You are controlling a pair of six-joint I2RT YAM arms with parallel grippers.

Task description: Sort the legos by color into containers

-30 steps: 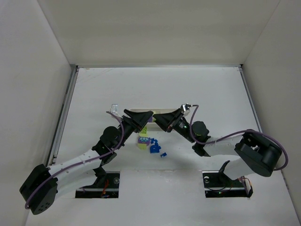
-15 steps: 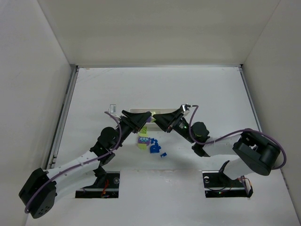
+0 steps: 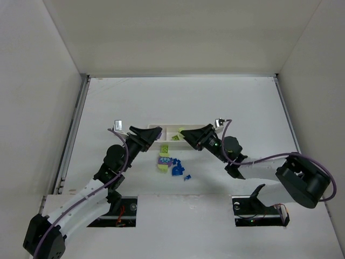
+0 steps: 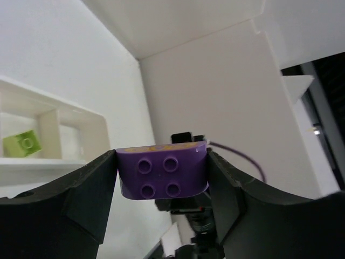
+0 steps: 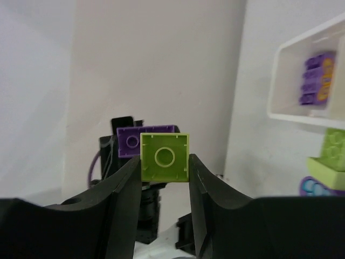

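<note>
Legos (image 3: 172,164) lay heaped just before the tray (image 3: 168,128); the left gripper (image 4: 161,168) pinched a purple brick (image 4: 163,177), the right gripper (image 5: 164,164) a lime brick (image 5: 164,156), both near it

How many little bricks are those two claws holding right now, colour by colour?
Purple: 1, the purple brick in the left gripper
Lime green: 1, the lime brick in the right gripper
Blue: 0
Total: 2
</note>
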